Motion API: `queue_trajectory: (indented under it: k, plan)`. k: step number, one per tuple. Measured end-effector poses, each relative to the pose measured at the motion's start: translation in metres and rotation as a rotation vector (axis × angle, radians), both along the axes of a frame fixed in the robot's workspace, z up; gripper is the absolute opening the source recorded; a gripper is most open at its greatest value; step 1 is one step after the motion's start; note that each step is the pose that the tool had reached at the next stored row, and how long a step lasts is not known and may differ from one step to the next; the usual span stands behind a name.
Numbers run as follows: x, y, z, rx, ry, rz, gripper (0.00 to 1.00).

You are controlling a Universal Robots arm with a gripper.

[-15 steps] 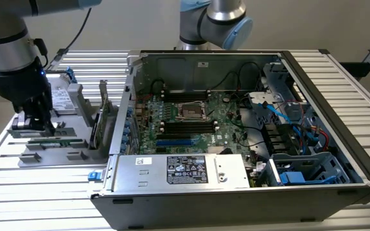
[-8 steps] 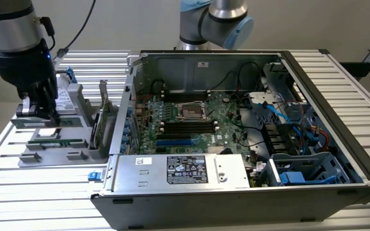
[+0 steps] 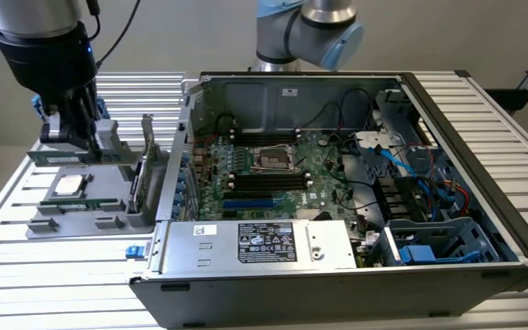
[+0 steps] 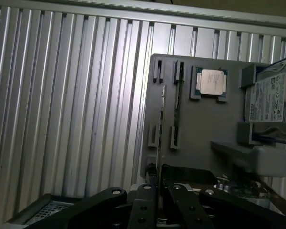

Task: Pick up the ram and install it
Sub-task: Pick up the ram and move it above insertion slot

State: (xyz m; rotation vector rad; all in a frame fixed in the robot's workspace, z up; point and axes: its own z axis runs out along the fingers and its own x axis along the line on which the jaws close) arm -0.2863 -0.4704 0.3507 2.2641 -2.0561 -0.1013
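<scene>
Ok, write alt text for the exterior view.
A robot gripper holds a thin green memory stick over a grey tray on the exterior view's left, where a second stick and a square chip lie. An open computer case stands in the middle, its circuit board exposed.

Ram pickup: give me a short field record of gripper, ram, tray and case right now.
gripper: black gripper low over the grey parts tray, at the exterior view's left
ram: thin green circuit-board ram stick held in the gripper's fingers, above the tray
processor: square silver processor chip in the tray
case: open dark computer case
install: not yet done
</scene>
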Motion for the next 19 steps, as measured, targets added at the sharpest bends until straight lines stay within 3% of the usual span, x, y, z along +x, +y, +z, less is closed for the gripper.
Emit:
queue_trajectory:
  k: [11,15,19]
  plan:
    - [0.049,-0.0002,0.0473,0.0115,0.0024,0.000,0.14]
    - [0.067,-0.0002,0.0559,0.0160,0.0029,0.000,0.14]
    - [0.085,-0.0002,0.0578,0.0174,0.0039,0.000,0.14]
